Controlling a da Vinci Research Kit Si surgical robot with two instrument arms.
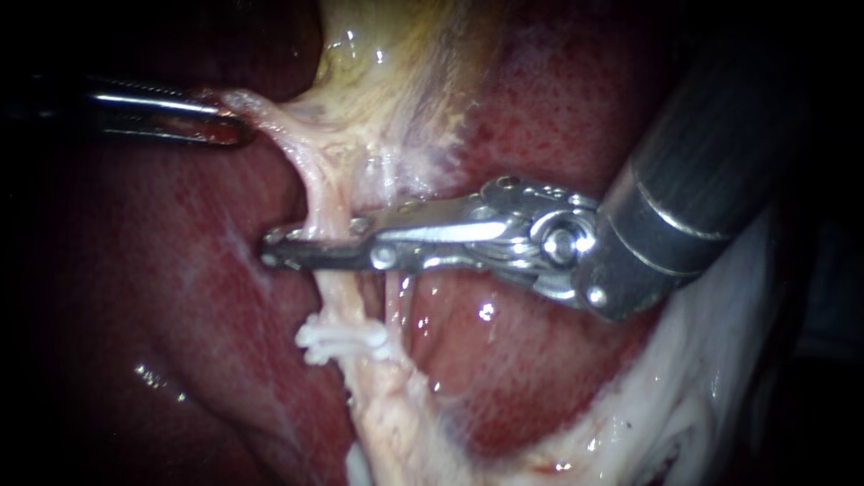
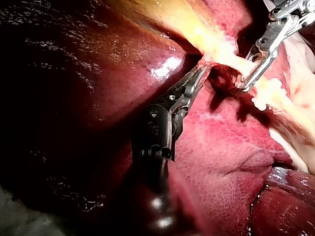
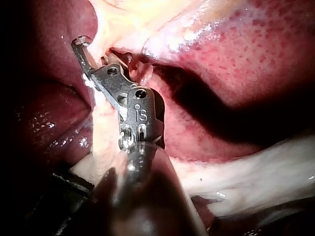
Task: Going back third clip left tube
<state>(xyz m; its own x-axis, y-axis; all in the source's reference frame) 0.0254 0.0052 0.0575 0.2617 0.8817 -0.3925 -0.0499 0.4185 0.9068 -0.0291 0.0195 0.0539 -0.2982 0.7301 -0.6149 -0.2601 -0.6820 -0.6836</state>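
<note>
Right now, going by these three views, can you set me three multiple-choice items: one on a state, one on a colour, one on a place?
1. The left instrument is:
A. out of view
B. hanging free of everything
C. gripping tissue

2. The clips are:
A. black
B. white
C. green

3. In the endoscope view the clips sit:
A. on the tube, below the right instrument
B. on the left instrument
C. on the right instrument's shaft

Answers:
1. C, its tip is closed on a pale strand that stretches from it toward the tube.
2. B, they show white against the pale pink tube and the red liver.
3. A, they wrap the tube just under where the right instrument's tip crosses it.
</note>
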